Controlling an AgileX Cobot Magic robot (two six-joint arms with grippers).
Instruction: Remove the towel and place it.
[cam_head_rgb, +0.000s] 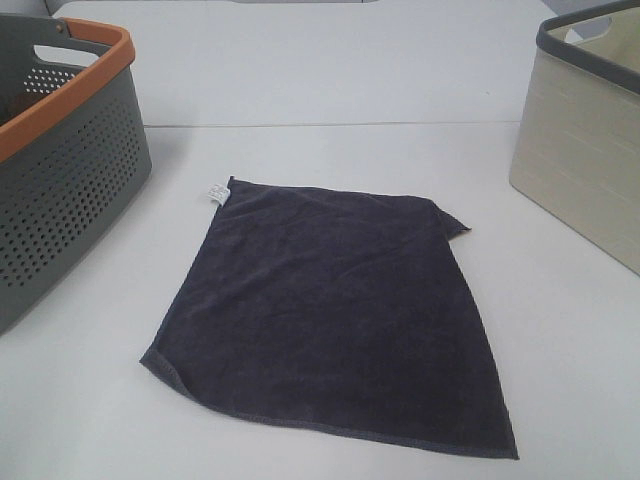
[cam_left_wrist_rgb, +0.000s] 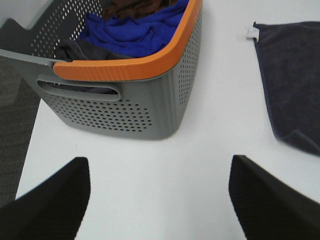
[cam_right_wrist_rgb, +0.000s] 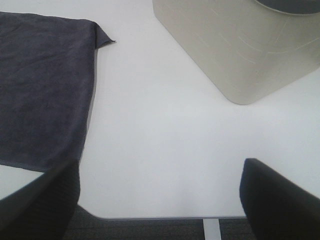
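The dark navy-purple towel (cam_head_rgb: 330, 305) lies flat and spread out on the middle of the white table, with its small white care label (cam_head_rgb: 216, 192) at the far left corner. It also shows at the edge of the left wrist view (cam_left_wrist_rgb: 295, 85) and of the right wrist view (cam_right_wrist_rgb: 42, 85). My left gripper (cam_left_wrist_rgb: 160, 200) is open and empty over bare table between the basket and the towel. My right gripper (cam_right_wrist_rgb: 160, 200) is open and empty near the table's front edge, beside the towel. Neither gripper shows in the exterior high view.
A grey perforated basket with an orange rim (cam_head_rgb: 60, 160) stands at the left and holds blue and brown cloths (cam_left_wrist_rgb: 135, 30). A beige bin with a dark rim (cam_head_rgb: 585, 150) stands at the right, and it also shows in the right wrist view (cam_right_wrist_rgb: 240, 45).
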